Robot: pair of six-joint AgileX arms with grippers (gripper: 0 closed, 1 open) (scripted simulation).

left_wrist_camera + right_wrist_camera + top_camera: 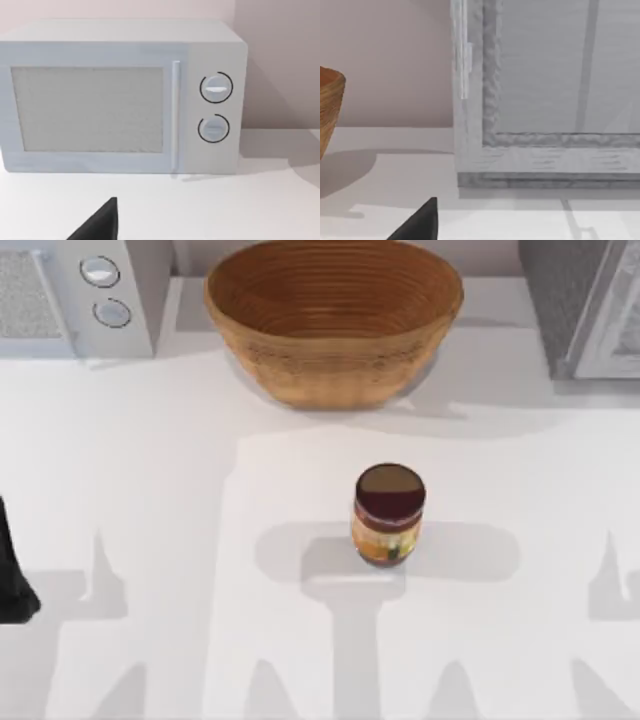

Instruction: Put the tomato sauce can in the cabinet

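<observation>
The tomato sauce can stands upright near the middle of the white table, with a dark maroon top, a red band and a yellow-orange label. The grey cabinet sits at the back right corner, and its framed front fills most of the right wrist view. A dark part of my left arm shows at the table's left edge, far from the can. A dark tip of my left gripper points toward the microwave. A dark tip of my right gripper sits low before the cabinet.
A large woven brown basket stands at the back centre, behind the can; its edge shows beside the cabinet. A white microwave with two round knobs occupies the back left corner.
</observation>
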